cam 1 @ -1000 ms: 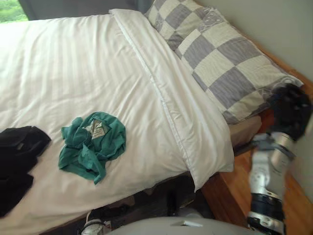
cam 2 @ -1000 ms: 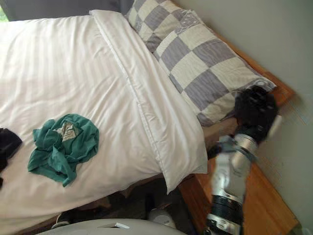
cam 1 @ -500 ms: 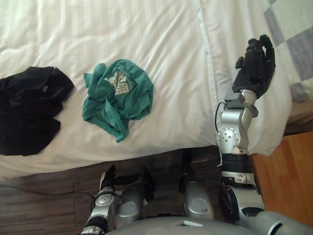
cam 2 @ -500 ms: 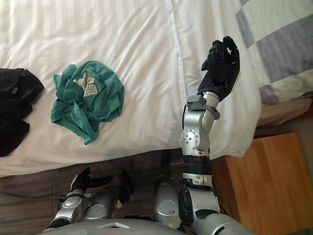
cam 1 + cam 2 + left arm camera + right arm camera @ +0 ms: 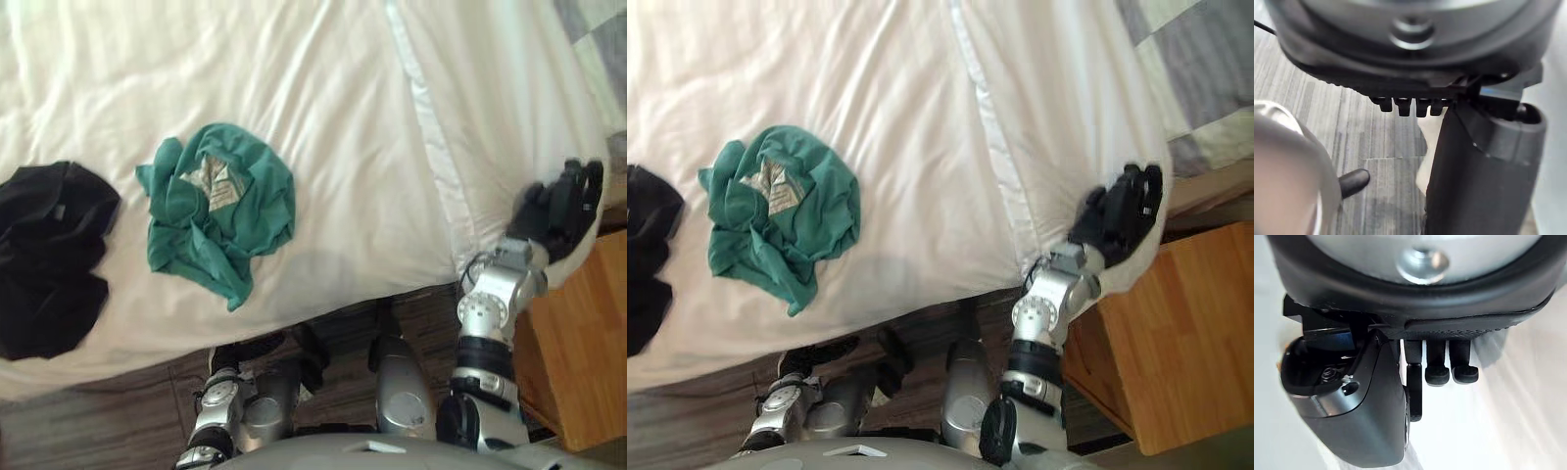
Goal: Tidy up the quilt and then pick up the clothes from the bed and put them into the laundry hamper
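Note:
A white striped quilt [image 5: 323, 117] covers the bed. A crumpled green garment [image 5: 217, 206] lies on it near the front edge, with a black garment [image 5: 49, 259] to its left. My right hand [image 5: 560, 208] rests against the quilt's folded-back corner at the bed's right edge, fingers closed and partly curled; in its wrist view the hand [image 5: 1352, 421] hangs over white cloth with nothing between thumb and fingers. My left hand [image 5: 253, 350] hangs low below the bed's front edge, over the floor, relaxed and holding nothing [image 5: 1479, 171].
Grey-and-white checked pillows [image 5: 1205, 59] lie at the head of the bed on the right. A wooden bedside surface [image 5: 1156, 343] stands beside my right arm. Grey plank floor [image 5: 98, 431] runs along the bed's front edge.
The camera has swung down and shifted. My right hand has dropped from above the quilt's folded band to its lower right corner. The garments lie as before.

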Tool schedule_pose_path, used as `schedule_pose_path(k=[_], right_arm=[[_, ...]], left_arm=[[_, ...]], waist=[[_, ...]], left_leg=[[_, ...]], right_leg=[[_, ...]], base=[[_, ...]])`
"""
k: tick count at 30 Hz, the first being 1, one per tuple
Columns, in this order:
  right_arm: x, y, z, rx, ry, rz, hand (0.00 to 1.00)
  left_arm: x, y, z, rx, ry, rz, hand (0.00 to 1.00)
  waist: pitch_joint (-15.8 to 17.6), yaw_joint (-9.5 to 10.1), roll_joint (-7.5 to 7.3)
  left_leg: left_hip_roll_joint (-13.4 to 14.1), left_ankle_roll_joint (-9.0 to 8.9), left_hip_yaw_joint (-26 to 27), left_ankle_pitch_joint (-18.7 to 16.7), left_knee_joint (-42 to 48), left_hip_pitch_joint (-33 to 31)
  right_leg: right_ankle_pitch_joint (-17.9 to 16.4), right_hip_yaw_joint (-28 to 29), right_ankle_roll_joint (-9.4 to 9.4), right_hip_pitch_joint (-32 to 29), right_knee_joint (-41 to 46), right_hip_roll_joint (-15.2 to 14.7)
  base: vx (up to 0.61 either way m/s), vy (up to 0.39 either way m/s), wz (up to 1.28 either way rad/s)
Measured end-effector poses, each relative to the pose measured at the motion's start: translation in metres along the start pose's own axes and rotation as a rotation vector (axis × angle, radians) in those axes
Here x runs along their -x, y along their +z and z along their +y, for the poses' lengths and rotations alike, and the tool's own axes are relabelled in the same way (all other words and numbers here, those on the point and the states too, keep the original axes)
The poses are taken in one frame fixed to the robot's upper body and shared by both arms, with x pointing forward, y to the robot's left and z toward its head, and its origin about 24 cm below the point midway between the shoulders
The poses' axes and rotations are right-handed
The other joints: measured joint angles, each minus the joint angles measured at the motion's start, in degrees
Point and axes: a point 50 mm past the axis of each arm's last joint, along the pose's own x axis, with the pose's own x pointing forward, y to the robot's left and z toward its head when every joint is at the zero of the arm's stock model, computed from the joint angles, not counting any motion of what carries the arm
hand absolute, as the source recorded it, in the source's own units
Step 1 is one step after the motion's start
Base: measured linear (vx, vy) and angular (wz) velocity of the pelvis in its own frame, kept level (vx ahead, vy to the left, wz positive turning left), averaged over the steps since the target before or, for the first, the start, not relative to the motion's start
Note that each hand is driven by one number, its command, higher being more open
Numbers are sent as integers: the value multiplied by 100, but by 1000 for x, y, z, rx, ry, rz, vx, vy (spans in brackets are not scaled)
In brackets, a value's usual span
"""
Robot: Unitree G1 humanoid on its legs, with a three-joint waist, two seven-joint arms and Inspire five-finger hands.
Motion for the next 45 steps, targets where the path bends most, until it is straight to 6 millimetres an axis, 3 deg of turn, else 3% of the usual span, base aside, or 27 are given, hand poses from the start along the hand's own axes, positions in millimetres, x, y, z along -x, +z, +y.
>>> schedule_pose_path(k=[1, 2, 4, 7, 8, 11, 12, 13, 16, 19, 21, 22, 25, 27, 29, 31, 33, 35, 36, 37, 38, 39, 40, 41, 42, 44, 45], right_arm=[[3, -3, -13, 13, -48, 17, 0], [14, -12, -50, 38, -190, 87, 0], [32, -23, -94, 82, -383, 182, 0], [77, -37, -157, 164, -680, 381, 0], [90, -38, -171, 193, -739, 438, 100], [108, -35, -186, 255, -778, 504, 100], [114, -33, -190, 309, -765, 529, 100], [120, -34, -192, 371, -732, 570, 100], [134, -47, -190, 489, -608, 726, 100], [143, -48, -192, 602, -518, 800, 100], [156, -49, -199, 728, -471, 882, 100], [164, -51, -202, 788, -448, 934, 100], [156, -49, -206, 982, -320, 1024, 100], [143, -49, -203, 1138, -191, 1052, 100], [139, -52, -200, 1235, -98, 1069, 100], [138, -54, -197, 1281, -38, 1075, 100], [138, -55, -196, 1288, -25, 1078, 100], [140, -54, -197, 1293, -28, 1086, 100], [142, -53, -200, 1295, -34, 1093, 100], [142, -51, -202, 1303, -35, 1102, 100], [147, -54, -203, 1301, -36, 1134, 100], [156, -64, -200, 1263, -33, 1182, 100], [159, -66, -199, 1271, -7, 1203, 100], [161, -69, -197, 1307, 54, 1222, 100], [162, -71, -196, 1351, 95, 1228, 100], [160, -74, -193, 1384, 132, 1232, 100], [159, -74, -192, 1426, 178, 1234, 100]], left_arm=[[0, 0, -3, 0, -7, 2, 100], [-1, 1, -11, 24, -30, 11, 100], [0, -4, -22, 40, -53, 56, 100], [1, -13, -25, 15, -49, 129, 100], [2, -17, -24, 16, -47, 154, 100], [-2, -15, -20, 6, -45, 206, 100], [-2, -17, -16, -23, -53, 231, 100], [3, -26, -14, -7, -53, 219, 100], [5, -30, -9, -11, -32, 228, 100], [6, -35, -4, -30, -23, 249, 100], [7, -38, 3, -65, -16, 261, 100], [7, -38, 2, -82, -27, 253, 100], [7, -33, -8, -80, -78, 199, 100], [8, -31, -13, -78, -96, 182, 100], [8, -30, -15, -88, -109, 173, 100], [9, -31, -11, -82, -100, 147, 100], [10, -33, -4, -85, -84, 129, 100], [10, -34, 3, -97, -70, 130, 100], [11, -37, 5, -105, -68, 138, 100], [12, -39, 4, -120, -74, 149, 100], [12, -42, 8, -149, -71, 160, 100], [9, -38, 21, -173, -38, 154, 100], [9, -37, 27, -185, -21, 153, 100], [11, -41, 36, -205, -3, 168, 100], [14, -47, 43, -229, 4, 188, 100], [16, -50, 51, -233, 24, 205, 100], [18, -53, 55, -239, 32, 212, 100]], waist=[[-34, 1, -33], [-129, -7, -117], [-167, -88, -154], [-234, -201, -80], [-270, -245, -17], [-278, -315, -21], [-367, -320, 2], [-544, -224, 34], [-846, -127, -317], [-969, -182, -372], [-1048, -239, -454], [-1073, -215, -457], [-964, -110, -220], [-918, -53, -93], [-917, 54, -30], [-968, 88, 65], [-1002, 46, 37], [-1117, 31, -63], [-1210, 20, -110], [-1325, 18, -81], [-1376, 19, -144], [-1362, 43, -371], [-1395, 42, -407], [-1405, 62, -415], [-1427, 67, -419], [-1472, 79, -375], [-1482, 92, -317]], left_leg=[[19, -27, 46, -14, 1, 46], [82, -78, 139, -43, 4, 143], [156, -116, 238, -63, 4, 310], [222, -134, 513, -71, 11, 532], [233, -143, 608, -76, 37, 587], [438, -363, 667, -207, 793, 528], [584, -337, 803, -389, 776, 522], [658, -376, 875, -196, 88, 709], [573, -333, 685, -87, 121, 753], [615, -277, 448, -98, 258, 826], [522, -275, 99, -60, 294, 890], [468, -276, -48, 16, 265, 886], [704, -312, -631, -97, 1149, 425], [790, -468, -1229, -185, 1683, 222], [890, -501, -1340, -267, 1878, 184], [1367, -224, -1450, -710, 2834, 56], [1927, -140, -1725, -857, 3423, 72], [2485, -62, -2196, -786, 3354, 152], [2502, -5, -2492, -526, 2852, 256], [2298, -547, -2859, -305, 1980, 499], [1985, -1335, -2850, -556, 1200, 736], [1769, -1283, -2763, -459, 1155, 758], [1714, -1309, -2730, -406, 1064, 777], [1595, -1317, -2570, -393, 967, 851], [1430, -1299, -2422, -382, 894, 907], [1375, -1211, -2271, -316, 773, 976], [1428, -1171, -2220, -290, 683, 1060]], right_leg=[[-14, -5, -19, 23, 5, 22], [-79, -37, -59, 60, 70, 65], [-168, -127, -146, 186, 151, 131], [-207, -139, -201, 318, 202, 214], [-210, -145, -206, 332, 225, 224], [-251, -272, -267, 578, 237, 99], [-251, -274, -267, 692, 254, 57], [-255, -365, -264, 710, 259, 190], [-371, -659, -288, 815, 435, 70], [-996, -663, -356, 674, 1405, -92], [-1292, -421, -158, 797, 1660, -185], [-1306, -449, -120, 1047, 1271, -170], [-1132, -677, 130, 1487, 631, -129], [-1127, -787, 136, 1575, 716, -171], [-1113, -809, 131, 1589, 731, -198], [-1050, -914, 191, 1597, 749, -198], [-968, -896, 275, 1555, 792, -267], [-835, -751, 476, 1361, 902, -515], [-738, -669, 626, 1239, 896, -670], [-641, -559, 825, 1140, 780, -759], [-631, -315, 837, 1079, 540, -888], [-569, -216, 931, 1007, 805, -852], [-602, -304, 911, 1013, 933, -746], [-578, -468, 564, 1023, 947, -748], [-398, -609, 15, 939, 943, -839], [13, -1053, -239, 883, 883, -816], [-132, -1231, -245, 886, 1009, -643]], base=[[116, -44, -35], [100, -41, -23], [103, -51, -15], [72, -28, -22], [58, -13, -27], [48, 5, 16], [-56, 22, 38], [-90, 21, 22], [-135, 18, 30], [-75, -24, 50], [-50, -77, 59], [-34, -85, 49], [-104, -91, 47], [-168, 10, 34], [-183, 125, 6], [-181, 168, 0], [-64, 198, -1], [-47, 398, 10], [-50, 613, 15], [-63, 583, 9], [-54, 426, -1], [-33, 267, -7], [25, 174, -22], [5, 260, -34], [-6, 273, -41], [-27, 223, -37], [-2, 153, -30]])
